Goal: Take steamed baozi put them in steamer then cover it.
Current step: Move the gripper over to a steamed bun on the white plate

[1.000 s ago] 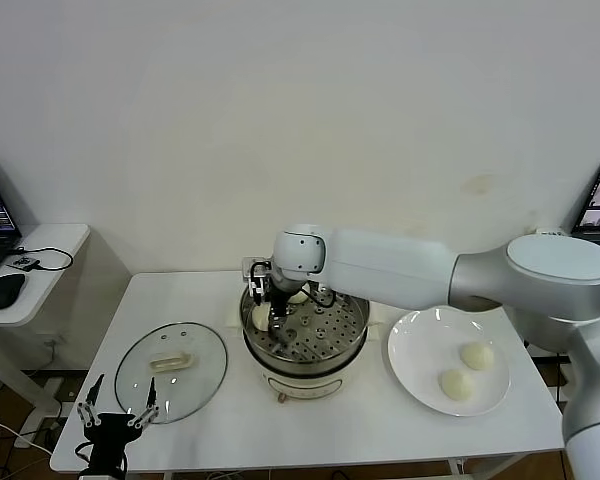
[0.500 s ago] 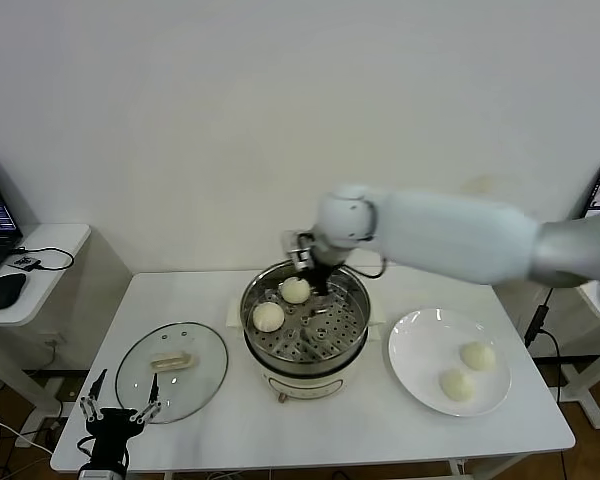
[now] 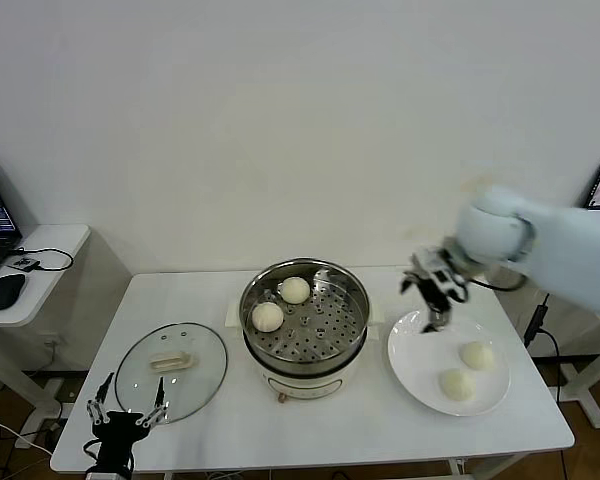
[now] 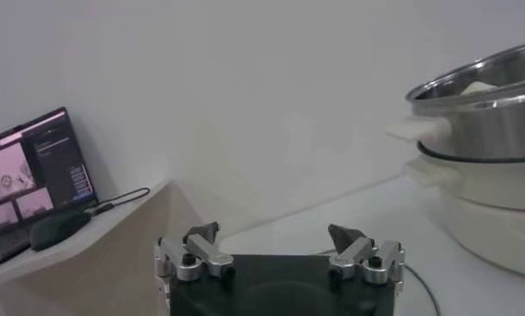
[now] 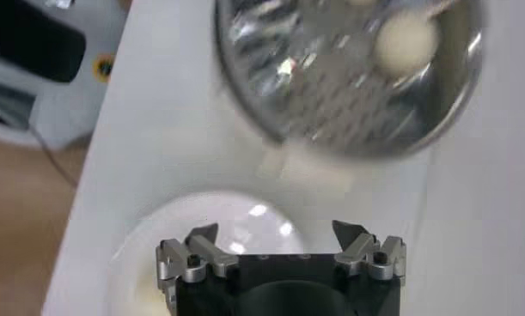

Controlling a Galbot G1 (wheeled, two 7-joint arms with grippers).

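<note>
Baozi pair in steamer, round

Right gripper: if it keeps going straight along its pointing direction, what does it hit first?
Probably the white plate. The right gripper is open, empty and pointing down over the plate's near-steamer edge, on a bare patch. The two baozi lie farther along the plate. Depth is uncertain.
</note>
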